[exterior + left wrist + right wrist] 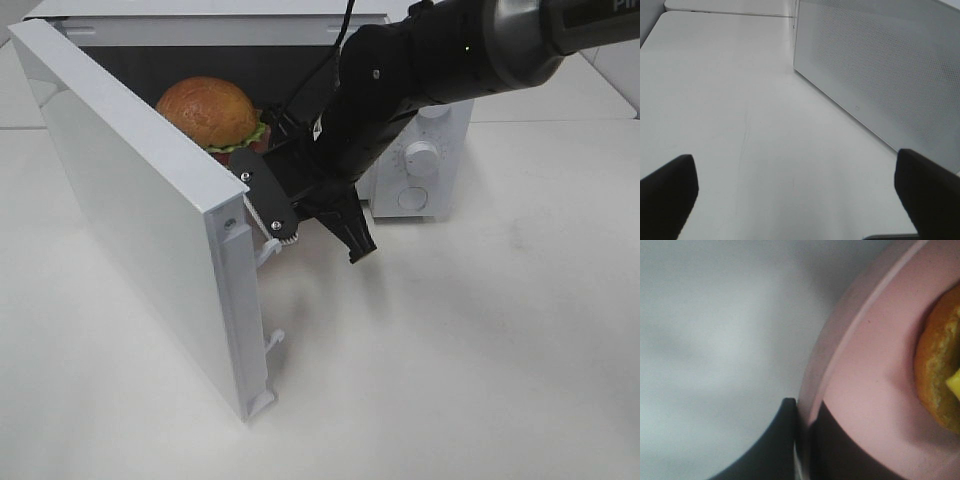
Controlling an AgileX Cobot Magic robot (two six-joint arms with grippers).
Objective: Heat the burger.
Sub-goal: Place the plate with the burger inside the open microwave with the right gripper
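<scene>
The burger [210,112], with its golden-brown bun and green lettuce, is held at the mouth of the open white microwave [425,120]. In the right wrist view the burger's bun [940,370] rests on a pink plate [875,365]. My right gripper [807,435] is shut on that plate's rim, one dark finger on each side of it. The right arm [400,90] reaches to the front of the oven cavity from the upper right, and its fingertips are hidden there in the high view. My left gripper [797,200] is open and holds nothing, low over the table beside a white perforated microwave panel [880,65].
The microwave door [130,200] stands swung open to the left, its edge and latch hooks [268,345] facing the front. The control panel with a round knob [420,158] is on the oven's right. The white table [480,380] surrounds it.
</scene>
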